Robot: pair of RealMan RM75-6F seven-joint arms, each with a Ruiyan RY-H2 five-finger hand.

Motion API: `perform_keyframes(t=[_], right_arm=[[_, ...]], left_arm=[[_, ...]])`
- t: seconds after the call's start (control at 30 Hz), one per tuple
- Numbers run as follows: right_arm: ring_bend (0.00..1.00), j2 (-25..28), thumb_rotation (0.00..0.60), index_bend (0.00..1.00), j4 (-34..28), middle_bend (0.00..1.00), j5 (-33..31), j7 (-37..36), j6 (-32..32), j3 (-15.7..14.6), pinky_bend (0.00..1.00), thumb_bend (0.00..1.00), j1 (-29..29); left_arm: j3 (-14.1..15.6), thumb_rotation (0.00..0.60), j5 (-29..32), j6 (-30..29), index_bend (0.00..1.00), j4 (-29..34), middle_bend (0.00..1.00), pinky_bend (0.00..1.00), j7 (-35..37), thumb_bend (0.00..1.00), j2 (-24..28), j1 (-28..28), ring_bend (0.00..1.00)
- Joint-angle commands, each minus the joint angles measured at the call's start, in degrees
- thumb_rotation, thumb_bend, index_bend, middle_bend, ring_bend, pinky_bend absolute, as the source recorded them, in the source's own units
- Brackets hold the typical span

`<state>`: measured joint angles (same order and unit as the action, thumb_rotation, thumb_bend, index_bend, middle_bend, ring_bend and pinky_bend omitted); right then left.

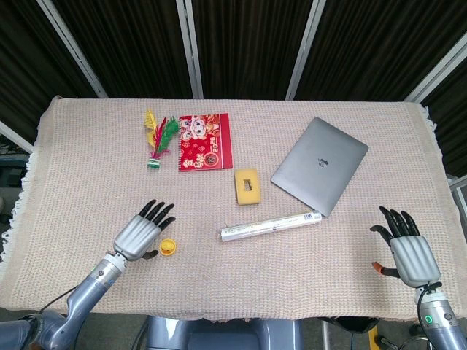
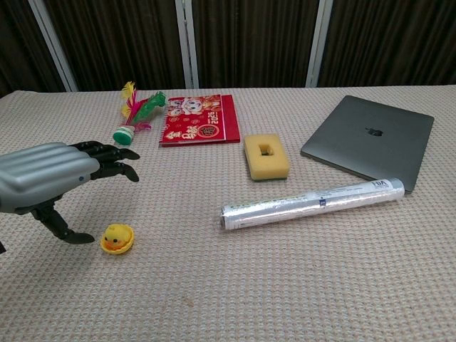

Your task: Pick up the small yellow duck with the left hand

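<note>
The small yellow duck (image 1: 168,247) (image 2: 117,238) lies on the woven tablecloth near the front left, free of any grasp. My left hand (image 1: 136,233) (image 2: 50,179) hovers just left of it, fingers spread and stretched forward, its thumb pointing down close to the duck without touching. My right hand (image 1: 407,250) hovers over the front right edge of the table, fingers spread, holding nothing; the chest view does not show it.
A clear-wrapped roll (image 1: 271,225) (image 2: 312,201) lies right of the duck. Behind are a yellow sponge (image 1: 247,187), a grey laptop (image 1: 320,165), a red booklet (image 1: 204,141) and a feathered shuttlecock (image 1: 158,138).
</note>
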<state>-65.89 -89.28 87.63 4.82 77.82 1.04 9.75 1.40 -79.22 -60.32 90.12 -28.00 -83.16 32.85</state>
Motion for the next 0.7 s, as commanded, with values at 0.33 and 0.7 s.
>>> perform_keyframes(t=[0.33, 0.7], right_arm=[[0.0, -0.06, 0.6, 0.3, 0.12, 0.01, 0.47, 0.13, 0.06, -0.17, 0.0, 0.0, 0.05], [0.0, -0.31, 0.6, 0.3, 0.06, 0.01, 0.1, 0.51, -0.31, -0.05, 0.0, 0.0, 0.22]], left_arm=[[2.66, 0.6, -4.62, -9.1, 0.12, 2.54, 0.0, 0.0, 6.08, 0.15, 13.12, -6.34, 0.0], [6.43, 0.6, -7.5, -16.75, 0.09, -1.7, 0.0, 0.0, 9.76, 0.15, 11.55, -14.99, 0.0]])
